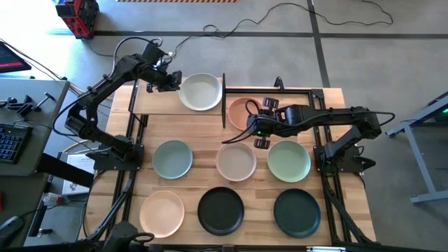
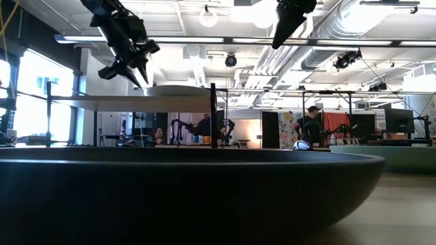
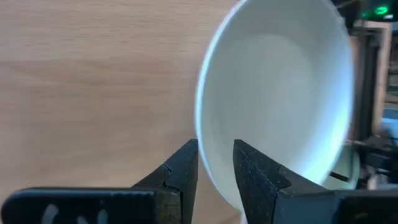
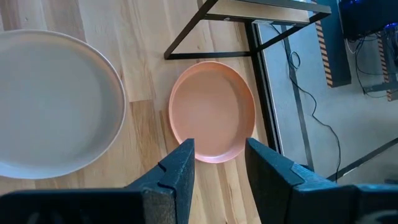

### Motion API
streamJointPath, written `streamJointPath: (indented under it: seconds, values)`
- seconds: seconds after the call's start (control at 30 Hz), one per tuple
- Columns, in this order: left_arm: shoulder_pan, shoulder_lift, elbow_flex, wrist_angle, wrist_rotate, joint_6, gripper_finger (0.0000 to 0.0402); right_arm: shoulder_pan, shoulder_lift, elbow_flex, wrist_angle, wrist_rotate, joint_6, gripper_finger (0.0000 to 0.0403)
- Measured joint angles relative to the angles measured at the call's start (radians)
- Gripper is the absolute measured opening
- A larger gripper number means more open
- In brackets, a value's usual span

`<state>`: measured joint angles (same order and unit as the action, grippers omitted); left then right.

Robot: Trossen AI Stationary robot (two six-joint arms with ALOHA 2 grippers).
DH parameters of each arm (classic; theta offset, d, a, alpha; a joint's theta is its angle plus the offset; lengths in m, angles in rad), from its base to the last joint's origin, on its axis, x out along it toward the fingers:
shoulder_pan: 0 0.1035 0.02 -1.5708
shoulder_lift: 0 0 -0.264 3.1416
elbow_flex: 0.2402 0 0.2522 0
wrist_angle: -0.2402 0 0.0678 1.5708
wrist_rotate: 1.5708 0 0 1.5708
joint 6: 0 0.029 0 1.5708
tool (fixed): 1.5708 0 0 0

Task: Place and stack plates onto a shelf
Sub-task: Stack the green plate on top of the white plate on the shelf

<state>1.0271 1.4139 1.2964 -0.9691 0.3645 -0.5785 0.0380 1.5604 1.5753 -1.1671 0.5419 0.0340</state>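
black jointed arms, dark angular fingers point(image 4: 177, 171), green indicator light.

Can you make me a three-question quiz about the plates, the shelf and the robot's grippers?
1. Where is the white plate that the left gripper is next to?
A. on the shelf
B. on the floor
C. on a black plate

2. How many black plates lie on the table?
A. none
B. two
C. five

3. What is the right gripper doing?
A. squeezing a cup
B. hanging open above the salmon pink plate
C. lying flat on the shelf

Answers: 1 A, it rests on the raised board. 2 B, both sit in the front row. 3 B, nothing is between its fingers.
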Motion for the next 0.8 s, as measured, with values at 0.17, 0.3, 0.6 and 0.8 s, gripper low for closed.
streamJointPath:
  seconds: [0.17, 0.3, 0.6, 0.8]
  values:
    - [0.002, -0.053, 0.000, 0.000, 0.128, 0.032, 0.0090, 0.000, 0.000, 0.000, 0.001, -0.076, 0.056, 0.0122]
    - [-0.030, -0.111, 0.000, -0.015, 0.210, 0.075, 0.0090, 0.000, 0.000, 0.000, 0.006, -0.166, 0.099, 0.0122]
    - [-0.249, -0.248, -0.007, -0.039, 0.229, 0.197, 0.0090, 0.003, 0.000, 0.000, 0.060, -0.353, 0.131, 0.0122]
    - [-0.427, -0.295, -0.007, -0.048, 0.219, 0.196, 0.0090, 0.003, 0.000, 0.000, 0.080, -0.363, 0.280, 0.0122]
